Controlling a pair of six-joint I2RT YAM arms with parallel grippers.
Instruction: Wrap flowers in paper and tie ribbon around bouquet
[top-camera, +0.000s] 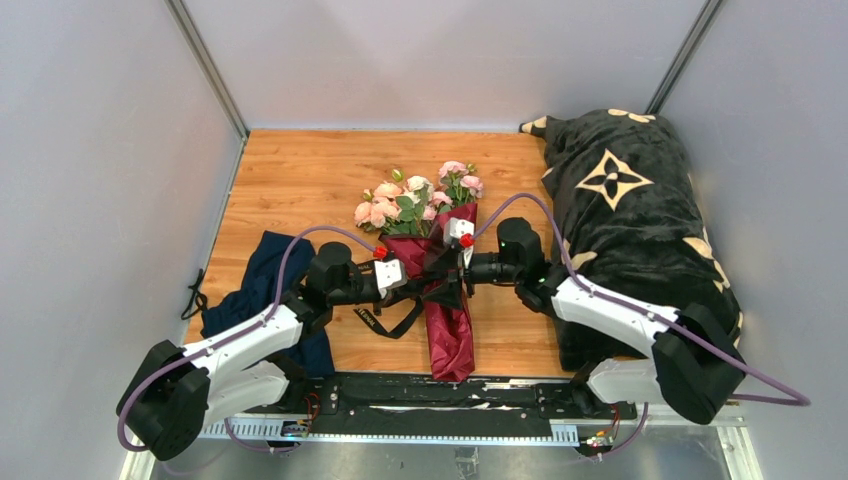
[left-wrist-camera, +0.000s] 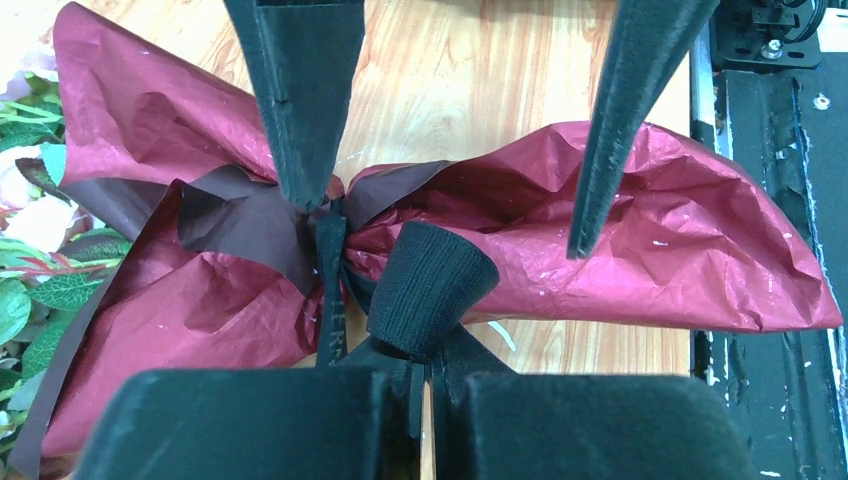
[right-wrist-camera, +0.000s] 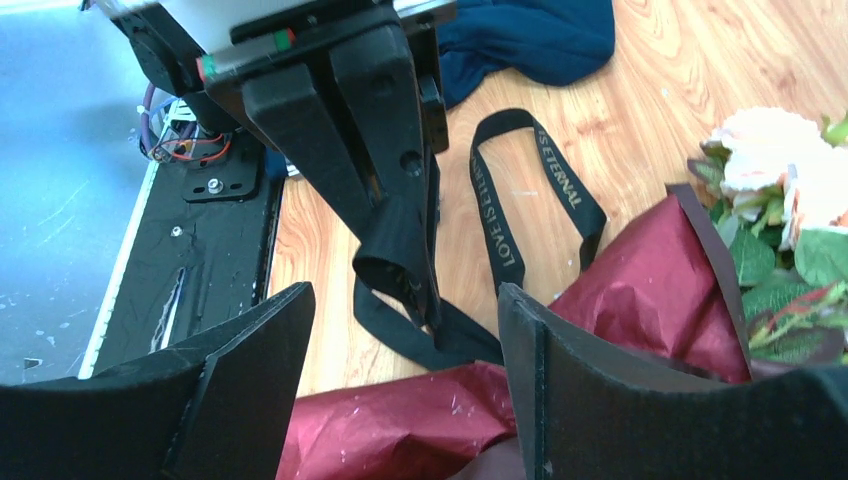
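Note:
The bouquet lies in the middle of the table, its pink flowers pointing away and its burgundy paper cone reaching toward the near edge. The black ribbon cinches the paper at its waist. A loose loop of it, printed with lettering, lies on the wood to the left. My left gripper is shut on a folded piece of ribbon just left of the waist. My right gripper stands open over the paper, facing the left one, with nothing between its fingers.
A navy cloth lies crumpled at the left by the left arm. A black blanket with cream flowers covers the right side. A black mounting rail runs along the near edge. Grey walls enclose the table.

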